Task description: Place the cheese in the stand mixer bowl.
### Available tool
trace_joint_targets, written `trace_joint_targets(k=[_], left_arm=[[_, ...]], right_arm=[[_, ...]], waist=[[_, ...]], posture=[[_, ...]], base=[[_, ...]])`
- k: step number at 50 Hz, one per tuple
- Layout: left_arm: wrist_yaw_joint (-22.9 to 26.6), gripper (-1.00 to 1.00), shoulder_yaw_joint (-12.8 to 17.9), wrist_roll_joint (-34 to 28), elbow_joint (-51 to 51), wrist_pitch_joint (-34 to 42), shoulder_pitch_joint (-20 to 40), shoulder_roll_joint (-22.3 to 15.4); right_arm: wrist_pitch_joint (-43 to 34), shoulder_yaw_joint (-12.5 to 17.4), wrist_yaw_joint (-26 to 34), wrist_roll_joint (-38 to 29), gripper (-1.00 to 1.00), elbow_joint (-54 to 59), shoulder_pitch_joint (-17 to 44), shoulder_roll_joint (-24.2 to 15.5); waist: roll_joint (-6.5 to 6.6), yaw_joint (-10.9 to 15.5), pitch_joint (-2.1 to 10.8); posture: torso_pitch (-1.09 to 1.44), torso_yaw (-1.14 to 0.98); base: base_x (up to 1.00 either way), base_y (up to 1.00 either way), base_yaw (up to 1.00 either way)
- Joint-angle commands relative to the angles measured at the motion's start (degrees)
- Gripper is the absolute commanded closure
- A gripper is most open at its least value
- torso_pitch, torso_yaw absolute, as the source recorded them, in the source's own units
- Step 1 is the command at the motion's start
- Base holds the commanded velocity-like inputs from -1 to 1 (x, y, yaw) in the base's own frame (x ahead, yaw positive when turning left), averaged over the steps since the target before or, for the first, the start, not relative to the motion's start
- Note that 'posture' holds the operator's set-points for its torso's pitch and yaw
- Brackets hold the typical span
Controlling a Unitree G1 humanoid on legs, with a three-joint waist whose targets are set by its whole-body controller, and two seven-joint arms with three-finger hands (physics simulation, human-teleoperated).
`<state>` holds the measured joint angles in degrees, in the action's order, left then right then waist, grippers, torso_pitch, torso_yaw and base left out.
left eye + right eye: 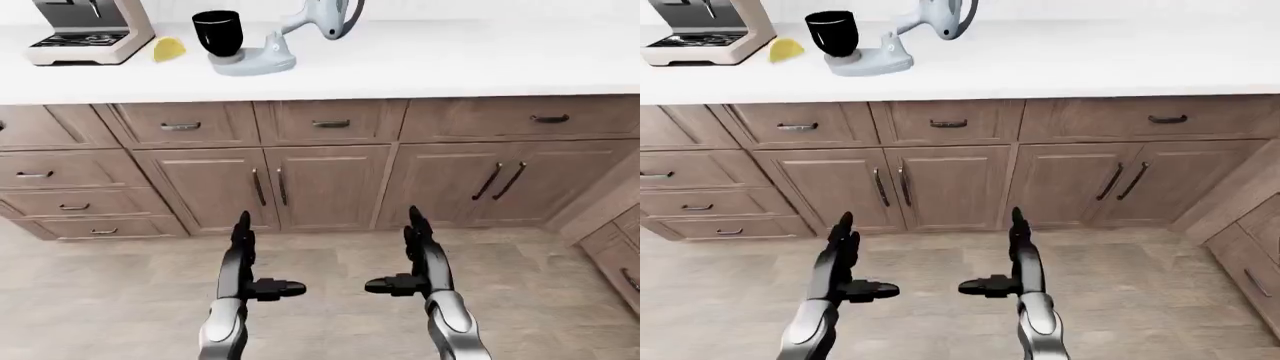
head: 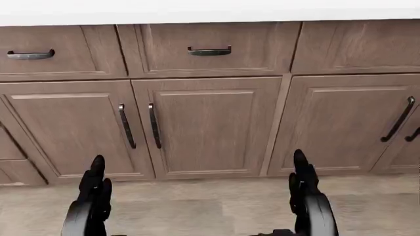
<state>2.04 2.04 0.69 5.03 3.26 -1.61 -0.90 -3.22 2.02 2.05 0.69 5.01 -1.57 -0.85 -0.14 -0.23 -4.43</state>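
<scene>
Viewed from a standing position well short of a long white worktop [image 1: 450, 60] spanning the top of both eye views, above a run of brown cabinets [image 1: 330, 187] with dark handles and a pale tiled floor [image 1: 120, 300] below. At the far left of the worktop, a coffee machine [image 1: 85, 30], cut off by the frame edge. Right of that, a grey stand mixer [image 1: 290, 34] with head tilted up and away from its black bowl [image 1: 217, 33], leaving the bowl mouth apparently unobstructed from above. Between coffee machine and bowl, a small yellow wedge, taken to be the cheese [image 1: 168, 49], lying on the worktop just beside the bowl's left side, apart from it. Low in the frame, left hand [image 1: 245, 259] and right hand [image 1: 418, 259] both raised at matching height, fingers extended and held close together, thumbs turned inward toward each other, nothing held in either. Both hands well apart from worktop and cheese; head view limited to cabinet fronts, the worktop's front edge, the floor and the two hands. Step in hand judged to be the approach: no grasp begun, task at its start. Next move judged to call for walking up and leftward to bring cheese and bowl within reach, then lowering one open hand over the wedge, most likely the left given its side. Risk noted: small wedge, close to the bowl, easily nudged.
</scene>
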Motion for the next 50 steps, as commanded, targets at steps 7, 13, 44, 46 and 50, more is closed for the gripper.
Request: trace_joint_targets(k=[7, 13, 44, 46, 50], left_arm=[[0.6, -1.0, 0.2, -0.7, -17.1, 3.9, -1.5, -0.4], [0.7, -1.0, 0.3, -1.0, -21.6, 7.4, -0.9, -0.3], [1.2, -1.0, 0.7, -3.5, -36.1, 19.0, 3.0, -0.8], [1.1, -1.0, 1.1, -3.3, -36.2, 19.1, 3.1, -0.8], [1.1, -1.0, 1.1, -3.3, -36.2, 18.6, 2.7, -0.8]], right_arm=[[-1.9, -1.8, 0.1, 0.7, -1.0, -21.9, -2.7, 0.7], [-5.0, -2.2, -0.7, -3.1, -1.0, -27.1, -2.7, 0.0], [-19.0, -1.7, 3.0, -13.7, -1.0, -44.5, 0.8, -0.5], [-20.4, -1.7, 3.2, -14.5, -1.0, -46.0, 0.9, -0.5], [-20.6, -2.3, 3.4, -15.2, -1.0, -45.4, 1.5, -0.4]], waist=[[-0.21, 0.3, 3.85], [-0.33, 0.5, 4.66], [-0.1, 0.4, 4.65], [-0.11, 0.6, 4.53], [0.3, 0.4, 5.18]], posture=[[0.0, 0.0], [0.0, 0.0], [0.0, 0.0], [0.0, 0.0], [0.0, 0.0]], base=[[0.0, 0.0, 0.0], [0.0, 0.0, 0.0], [0.0, 0.0, 0.0], [0.0, 0.0, 0.0], [0.0, 0.04, 0.0]])
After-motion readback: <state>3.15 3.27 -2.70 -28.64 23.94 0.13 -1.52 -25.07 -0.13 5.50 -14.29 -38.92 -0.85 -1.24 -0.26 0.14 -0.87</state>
